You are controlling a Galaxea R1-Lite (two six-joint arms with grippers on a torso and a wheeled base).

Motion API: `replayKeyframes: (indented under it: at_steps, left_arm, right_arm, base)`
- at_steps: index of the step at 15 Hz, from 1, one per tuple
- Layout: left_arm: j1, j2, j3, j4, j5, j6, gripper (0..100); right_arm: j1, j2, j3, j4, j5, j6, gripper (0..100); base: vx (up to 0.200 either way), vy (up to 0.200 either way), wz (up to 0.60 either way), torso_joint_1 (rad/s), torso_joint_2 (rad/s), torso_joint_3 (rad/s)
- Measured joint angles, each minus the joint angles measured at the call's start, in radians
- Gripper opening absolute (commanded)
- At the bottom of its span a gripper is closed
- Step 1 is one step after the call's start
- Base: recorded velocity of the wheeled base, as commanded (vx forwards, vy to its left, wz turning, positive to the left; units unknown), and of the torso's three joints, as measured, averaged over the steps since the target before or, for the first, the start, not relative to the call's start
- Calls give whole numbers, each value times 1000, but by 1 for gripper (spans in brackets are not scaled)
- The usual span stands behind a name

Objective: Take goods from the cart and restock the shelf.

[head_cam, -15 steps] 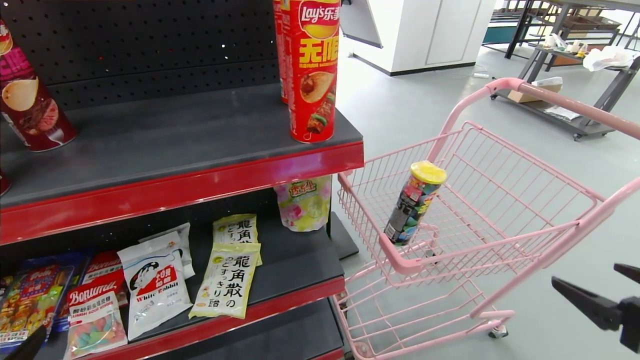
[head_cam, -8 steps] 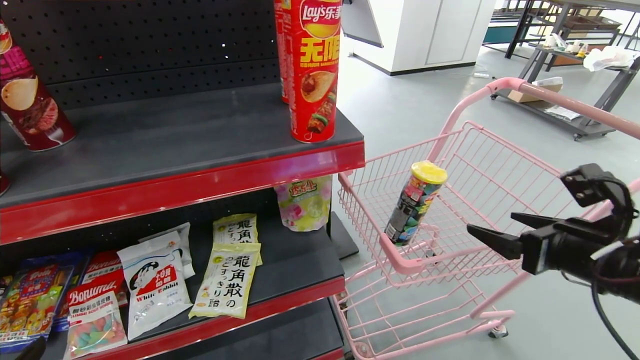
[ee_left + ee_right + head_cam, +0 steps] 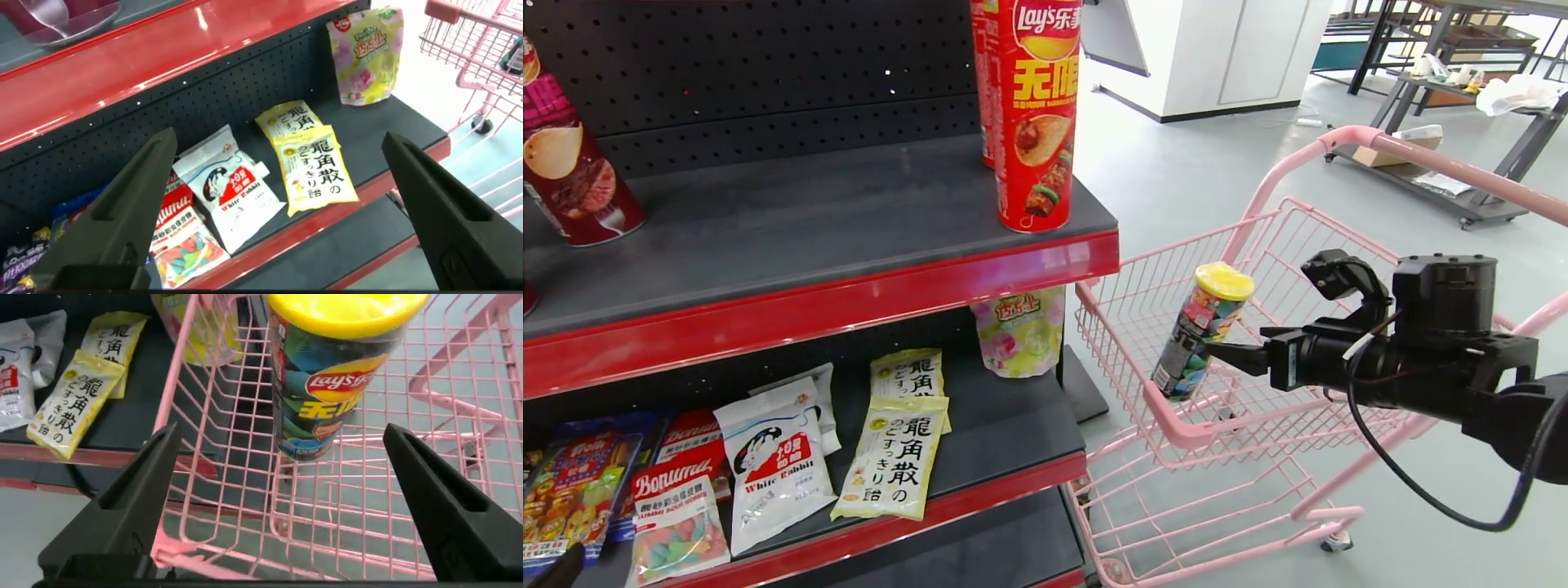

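Yellow-lidded and leaning, the can [image 3: 1202, 331] stands in the corner of the cart [image 3: 1180, 431] nearest the shelf [image 3: 833, 220]. Its foot is tucked behind the pink rim and its top tilts away from the shelf. The right gripper [image 3: 1227, 353] is level with the can's middle, its fingers spread wide with nothing in them. From the wrist the can [image 3: 339, 376] sits ahead of the gap, slightly off centre. One fingertip looks just beside the can's wall, though I cannot tell if it touches.

To my eye the grasp is the step in hand, and it wants care. The gap should centre on the can and go forward until the body sits deep between the fingers. The wrist should match the lean so both pads land flat, below the lid. The tube looks light and thin-walled, so a firm squeeze is better than a hard one. A nudge from one finger first could tip it over. Lifting it clear of the wires before swinging avoids a snag.

The left gripper [image 3: 278, 139] hangs open before the lower shelf, well apart.
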Motion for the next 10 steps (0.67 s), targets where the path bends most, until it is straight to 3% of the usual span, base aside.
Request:
replayKeyframes:
  at_steps: [10]
  left_arm:
    - [0,7,6,1,-1,0,100]
  right_arm:
    - [-57,227,-148,-147,65,-3,100]
  base:
    - [0,0,0,0,0,0]
